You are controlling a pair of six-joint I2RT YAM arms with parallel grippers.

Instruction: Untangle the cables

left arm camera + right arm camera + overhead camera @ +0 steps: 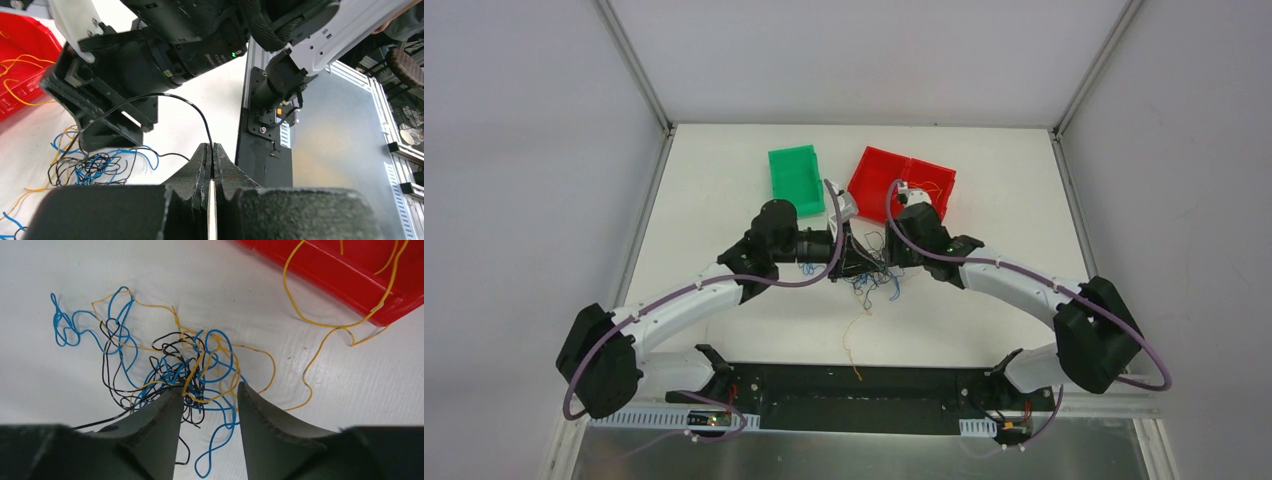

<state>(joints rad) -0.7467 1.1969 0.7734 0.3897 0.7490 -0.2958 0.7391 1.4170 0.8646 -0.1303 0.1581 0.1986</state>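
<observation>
On the surface (724, 170) near the red bin (350, 270), the cables (871, 272) are bunched in a blue, yellow and black tangle; left gripper (212, 148) jaws are clamped on one black strand (197, 107), right gripper (210, 388) jaws are held apart over the tangle

Left arm (674, 305), right arm (1014, 280) angled inward; left jaws pinched together, right jaws parted.
</observation>
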